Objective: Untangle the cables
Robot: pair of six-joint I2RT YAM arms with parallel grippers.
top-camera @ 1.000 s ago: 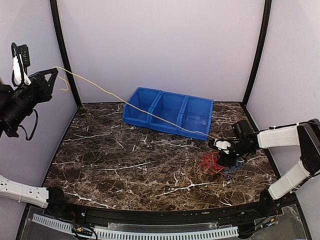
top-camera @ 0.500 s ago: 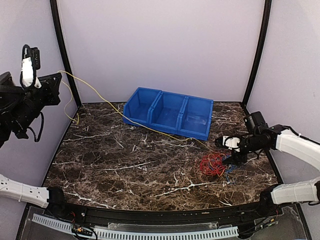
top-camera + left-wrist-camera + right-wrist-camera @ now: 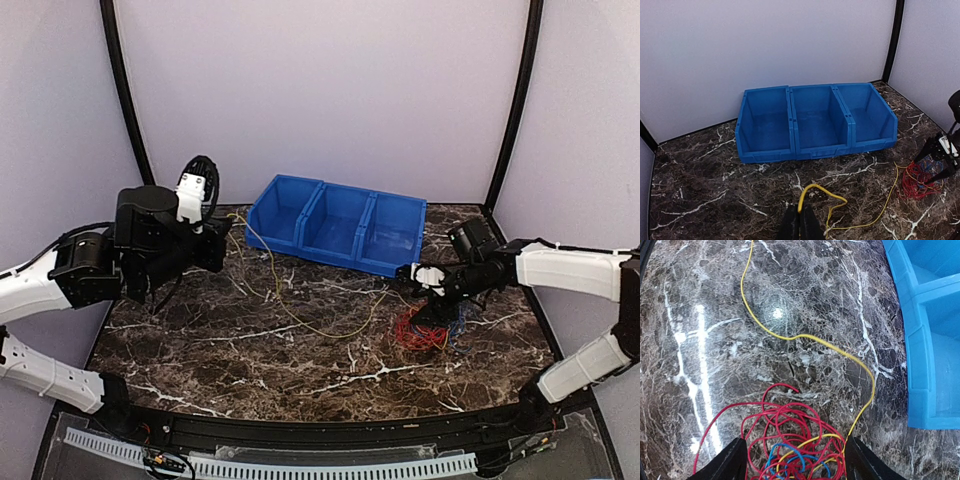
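The cables form a red tangle (image 3: pixel 422 331) (image 3: pixel 790 427) (image 3: pixel 916 181) with blue (image 3: pixel 790 452) and yellow strands on the marble table's right side. One long yellow cable (image 3: pixel 300 320) (image 3: pixel 805 337) (image 3: pixel 888 197) runs slack from the tangle leftward across the table. My left gripper (image 3: pixel 224 252) (image 3: pixel 800 220) is shut on that yellow cable's end, well above the table to the left of the blue bin. My right gripper (image 3: pixel 432 308) (image 3: pixel 795 457) stands open just above the tangle, one finger (image 3: pixel 732 462) on each side of it.
A blue three-compartment bin (image 3: pixel 335 225) (image 3: pixel 815 120) (image 3: pixel 930 340) sits at the back centre of the table. Walls with black corner posts (image 3: pixel 515 100) close in the back and sides.
My left arm has dropped from high at the left wall to a lower spot near the bin, still well above the table, still holding the yellow cable, which went from taut in the air to slack on the table. My right gripper shifted left over the tangle.
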